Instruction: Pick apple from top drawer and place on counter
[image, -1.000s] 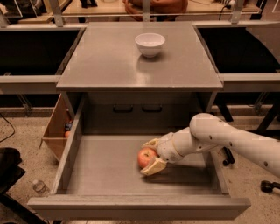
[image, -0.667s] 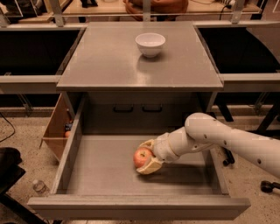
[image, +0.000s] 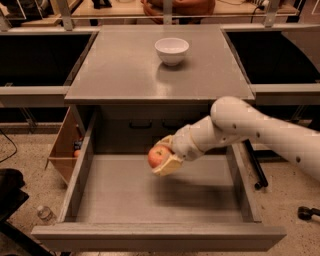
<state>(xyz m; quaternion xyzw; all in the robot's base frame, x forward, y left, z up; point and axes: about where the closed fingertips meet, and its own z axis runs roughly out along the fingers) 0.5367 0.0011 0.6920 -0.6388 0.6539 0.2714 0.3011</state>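
apple (image: 157, 156), red-orange with a paler patch, sits clamped in the gripper (image: 162, 157): you can see one tan finger (image: 164, 142) over its top and the other beneath it, closed in on the fruit. it hangs inside the open top drawer (image: 150, 200), towards the back and a little right of the middle, clear of the smooth grey floor, with the arm's shadow lying on the floor below it.

the white arm (image: 250, 127) comes in from your right, crossing over the drawer's right side wall and angling down to the gripper. the drawer is pulled far out, its front wall nearest the camera, and all that you see within its walls is the apple and the gripper.

above it, the counter (image: 120, 75) carries a white bowl (image: 171, 50) near its middle, upright, its pale inside facing up. the bowl is well apart from the apple.

to the left of the drawer, a cardboard box (image: 62, 150) stands on the speckled floor; something small and orange shows inside it, but you cannot tell what it is. a plastic bottle (image: 44, 214) lies on the floor near the drawer's front left corner.
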